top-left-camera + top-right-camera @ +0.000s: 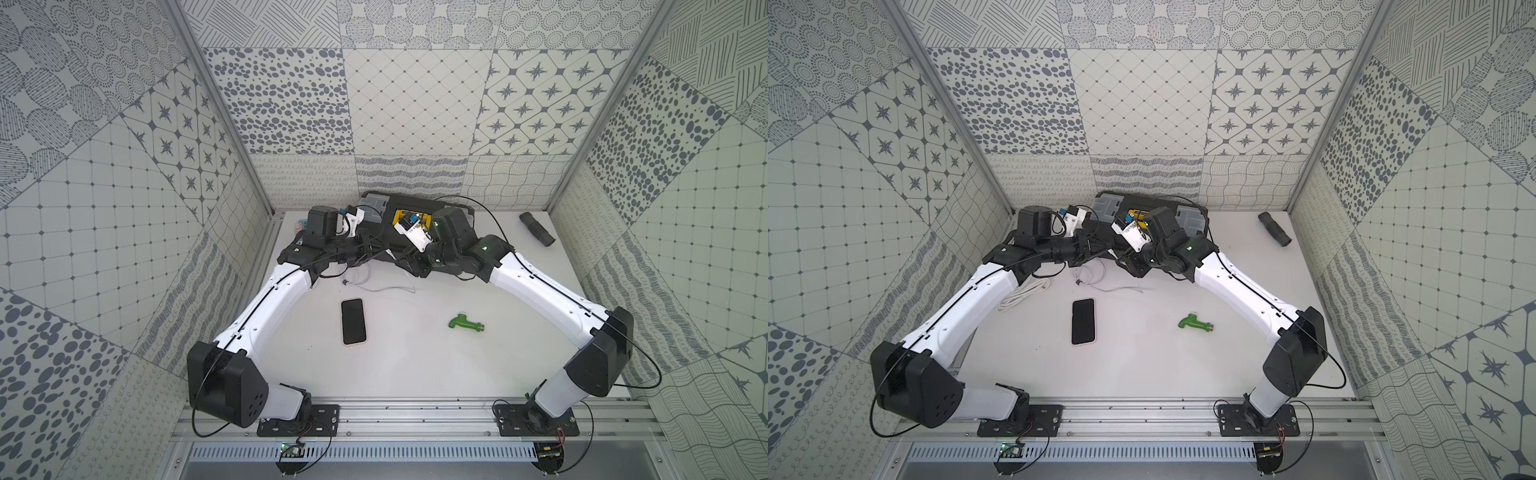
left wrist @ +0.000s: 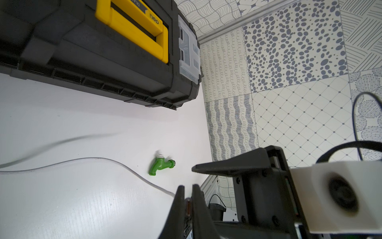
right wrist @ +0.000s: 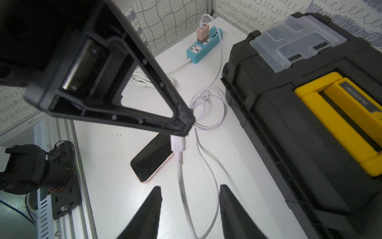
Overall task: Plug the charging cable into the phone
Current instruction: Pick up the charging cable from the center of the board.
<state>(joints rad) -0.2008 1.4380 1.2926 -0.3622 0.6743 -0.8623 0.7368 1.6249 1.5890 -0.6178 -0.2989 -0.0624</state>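
Note:
The phone (image 1: 354, 321) (image 1: 1083, 321) lies flat and screen up on the white table, left of centre; the right wrist view shows its pale rim (image 3: 153, 159). The charging cable (image 1: 374, 286) (image 3: 206, 107) lies in loose loops behind the phone, near the toolbox. My left gripper (image 2: 188, 186) (image 3: 184, 128) is shut on the cable's white connector (image 3: 178, 144), held above the table just beyond the phone's far end. From the connector the cable hangs down between the jaws of my right gripper (image 3: 190, 187), which stand open on either side of it without touching it.
A black toolbox (image 1: 415, 208) (image 3: 310, 103) with a yellow handle stands at the back. A blue power strip (image 3: 203, 44) carries a charger plug (image 3: 203, 32). A green tap fitting (image 1: 465, 326) lies right of the phone, and a black ribbed tube (image 1: 537, 228) at the back right. The thick white cord (image 1: 1023, 293) lies beside the left arm.

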